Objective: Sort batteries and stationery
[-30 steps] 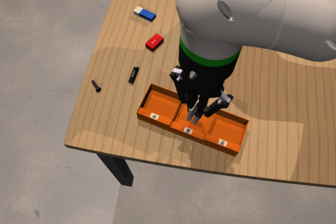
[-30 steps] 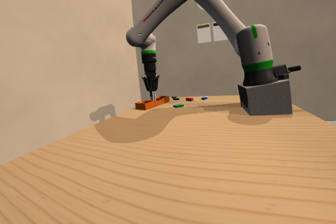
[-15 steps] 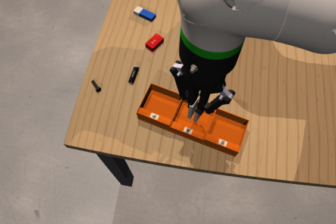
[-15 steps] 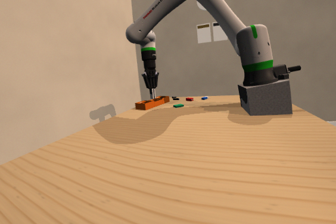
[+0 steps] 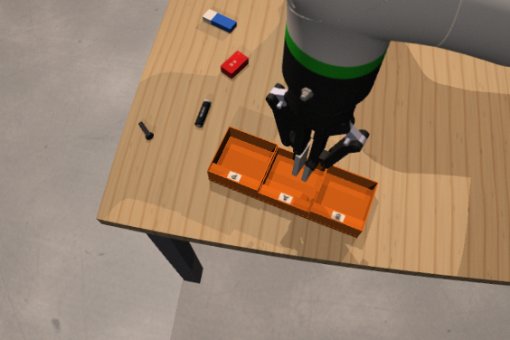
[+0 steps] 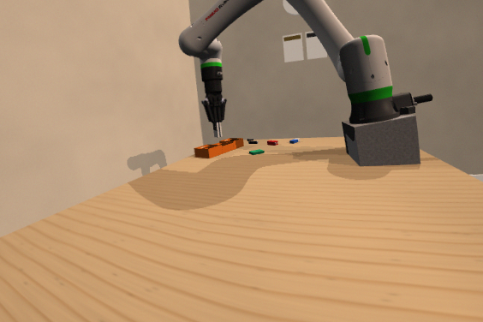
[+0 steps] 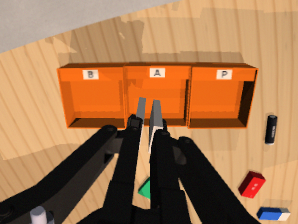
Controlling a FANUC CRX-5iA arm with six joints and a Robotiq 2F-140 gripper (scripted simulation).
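Three orange bins stand in a row near the table's front edge: bin P (image 5: 241, 161) (image 7: 220, 97), bin A (image 5: 289, 180) (image 7: 157, 95) and bin B (image 5: 345, 203) (image 7: 92, 97). All three look empty. My gripper (image 5: 302, 175) (image 7: 147, 109) (image 6: 217, 134) is slightly open with nothing between its fingers and hangs over bin A. A black cylindrical battery (image 5: 203, 113) (image 7: 270, 129) lies on the table beside bin P. A red block battery (image 5: 234, 64) (image 7: 251, 183) and a white-and-blue eraser (image 5: 219, 20) (image 7: 273, 214) lie farther back.
A black bolt (image 5: 146, 130) lies near the table's left edge. A flat green item (image 6: 256, 152) (image 7: 145, 189) lies behind the bins, mostly hidden by the gripper in the wrist view. The robot base (image 6: 381, 139) stands far to the right.
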